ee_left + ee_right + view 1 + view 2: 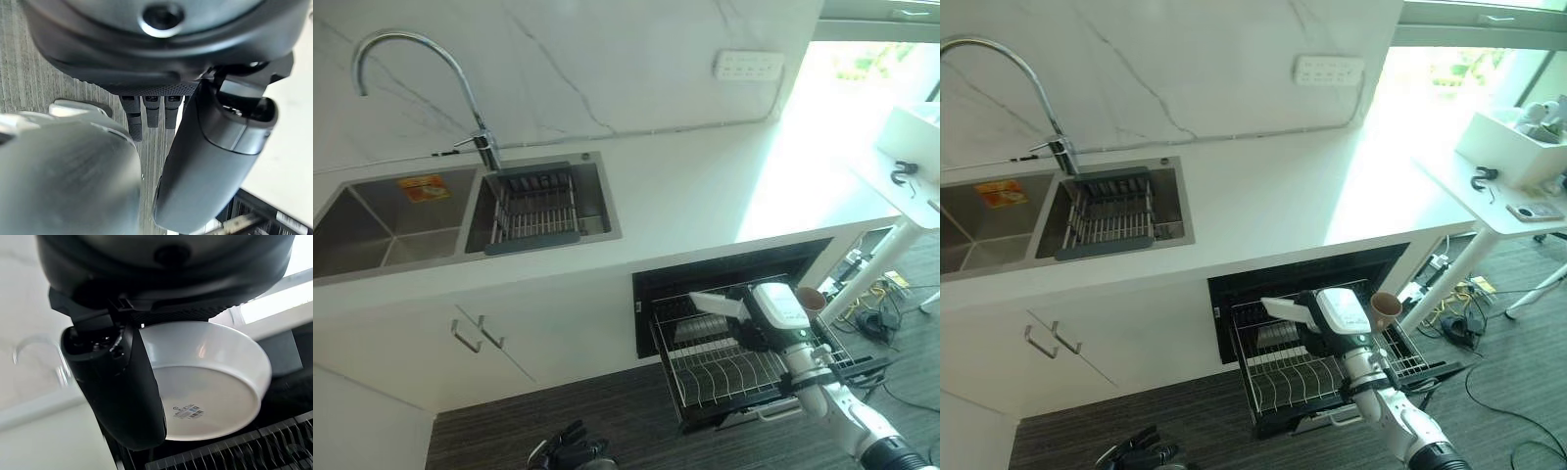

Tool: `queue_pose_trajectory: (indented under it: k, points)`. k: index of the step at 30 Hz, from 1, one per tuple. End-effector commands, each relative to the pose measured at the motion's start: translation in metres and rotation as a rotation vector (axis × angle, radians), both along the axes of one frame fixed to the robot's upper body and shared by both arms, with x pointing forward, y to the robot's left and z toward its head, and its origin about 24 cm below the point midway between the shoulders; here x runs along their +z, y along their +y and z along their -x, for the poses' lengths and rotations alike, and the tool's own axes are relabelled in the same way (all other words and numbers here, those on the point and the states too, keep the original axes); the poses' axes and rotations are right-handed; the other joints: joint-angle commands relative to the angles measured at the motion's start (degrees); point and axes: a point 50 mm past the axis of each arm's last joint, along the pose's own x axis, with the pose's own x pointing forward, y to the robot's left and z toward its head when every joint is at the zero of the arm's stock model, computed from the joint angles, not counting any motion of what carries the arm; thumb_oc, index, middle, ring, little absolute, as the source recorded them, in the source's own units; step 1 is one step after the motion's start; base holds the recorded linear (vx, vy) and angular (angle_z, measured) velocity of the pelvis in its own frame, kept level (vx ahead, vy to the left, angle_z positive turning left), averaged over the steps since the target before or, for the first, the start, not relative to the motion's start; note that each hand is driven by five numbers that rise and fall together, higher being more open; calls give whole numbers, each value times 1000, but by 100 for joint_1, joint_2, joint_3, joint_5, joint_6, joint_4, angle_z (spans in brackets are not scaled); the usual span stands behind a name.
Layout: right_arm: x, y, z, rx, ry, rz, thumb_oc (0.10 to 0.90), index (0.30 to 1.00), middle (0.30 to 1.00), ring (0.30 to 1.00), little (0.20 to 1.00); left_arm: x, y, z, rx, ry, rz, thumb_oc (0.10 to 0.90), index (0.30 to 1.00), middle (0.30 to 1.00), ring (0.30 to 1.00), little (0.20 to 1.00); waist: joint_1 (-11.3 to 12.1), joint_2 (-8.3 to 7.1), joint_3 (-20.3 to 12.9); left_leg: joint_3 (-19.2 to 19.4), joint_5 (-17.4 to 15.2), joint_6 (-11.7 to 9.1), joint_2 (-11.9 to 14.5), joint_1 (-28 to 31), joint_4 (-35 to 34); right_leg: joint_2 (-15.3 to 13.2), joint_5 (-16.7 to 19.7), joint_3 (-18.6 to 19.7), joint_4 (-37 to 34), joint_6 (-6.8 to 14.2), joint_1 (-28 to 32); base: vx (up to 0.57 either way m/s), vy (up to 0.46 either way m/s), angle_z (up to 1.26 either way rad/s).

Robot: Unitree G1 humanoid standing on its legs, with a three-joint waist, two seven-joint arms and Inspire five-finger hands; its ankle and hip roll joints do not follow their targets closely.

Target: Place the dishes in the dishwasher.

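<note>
The right hand (117,382) pinches a white bowl (210,387) by its rim, tilted above the pulled-out dishwasher rack (724,367) at five o'clock, likely for slotting; the left hand (146,110), fingers straight, hangs idle.

No legible text in any view. White bowl (205,382) carries a small sticker (188,411) with a barcode on its underside, at roughly 6 o'clock of the base; print too small to read. Orange-yellow label (423,187) on back wall of left sink basin (372,230); markings unreadable.
</note>
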Motion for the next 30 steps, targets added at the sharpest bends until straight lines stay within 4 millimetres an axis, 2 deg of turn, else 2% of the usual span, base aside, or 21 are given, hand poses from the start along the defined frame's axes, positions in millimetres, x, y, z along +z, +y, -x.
queue_pose_trajectory:
  k: [1,2,6,15,18,22,30]
  points:
    - [53,2,-37,-19,-309,-33,400,300,300,300,300,-6,30,73,-69,311,-124,800,900,900,900,900,111,-36,93,-232,-672,-79,93,284,36,-97,-226,105,-165,394,231,82,-11,23]
    - [44,-1,-39,-46,-274,-16,400,300,300,300,300,-5,33,74,-83,315,-130,800,900,900,900,900,181,-24,108,-289,-655,-77,71,270,36,-110,-229,52,-165,392,260,74,-13,21]
    - [32,-5,-42,-100,-216,16,400,300,300,300,300,-3,34,73,-118,314,-133,800,900,900,900,900,310,29,169,-390,-607,-84,39,216,36,-137,-231,-33,-165,385,287,39,-7,20]
    - [22,-30,-49,-232,-155,66,400,300,300,300,300,-1,33,60,-162,261,-125,800,900,900,900,900,522,236,391,-607,-513,-97,-65,40,36,-223,-200,-171,-165,396,249,-9,3,10]
    - [24,-40,-54,-263,-144,91,400,300,300,300,300,0,33,55,-168,239,-115,800,900,900,900,900,587,309,457,-668,-471,-102,-108,-32,36,-269,-167,-206,-165,406,207,-51,14,14]
    - [41,-53,-72,-290,-144,189,400,300,300,300,300,0,31,50,-194,216,-104,800,900,900,900,900,688,422,563,-787,-393,-119,-190,-155,36,-330,-122,-243,-165,416,127,-43,12,14]
    - [47,-72,-76,-325,-117,286,400,300,300,300,300,1,33,49,-215,205,-114,800,900,900,900,900,793,489,620,-861,-335,-140,-230,-234,36,-388,-110,-335,-165,433,134,7,-2,9]
